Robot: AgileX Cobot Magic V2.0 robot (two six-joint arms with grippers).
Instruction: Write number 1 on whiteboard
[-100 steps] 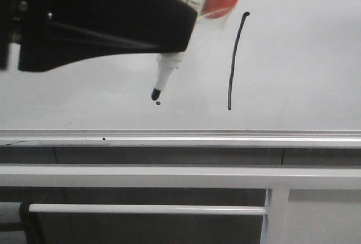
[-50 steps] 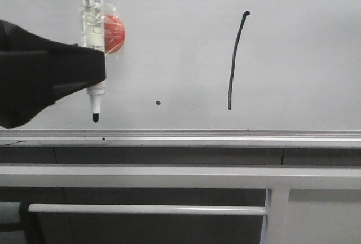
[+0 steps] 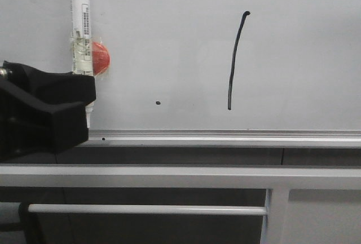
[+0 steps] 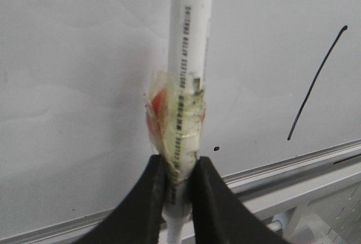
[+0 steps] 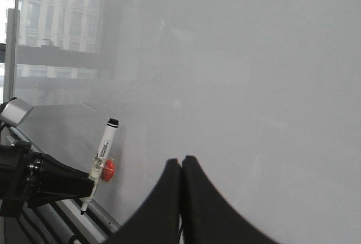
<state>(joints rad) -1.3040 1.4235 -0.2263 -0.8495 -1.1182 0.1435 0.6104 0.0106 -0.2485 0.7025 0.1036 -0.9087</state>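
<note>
Leftward and lower now, left hand (image 3: 84, 121) grips marker (image 3: 79, 24); whiteboard (image 3: 304, 58) bears number 1 (image 3: 234, 63); right hand (image 5: 180, 168) clenched.

The whiteboard (image 3: 304, 58) is a large, pale grey-white glossy board that stands upright and fills most of the front view, with a silver aluminium rail along its bottom edge. The number 1 (image 3: 234, 63) is a thin black marker stroke right of the board's middle, nearly vertical and slightly curved, with a small blob at its top end. Its lower end stops above the rail.
</note>
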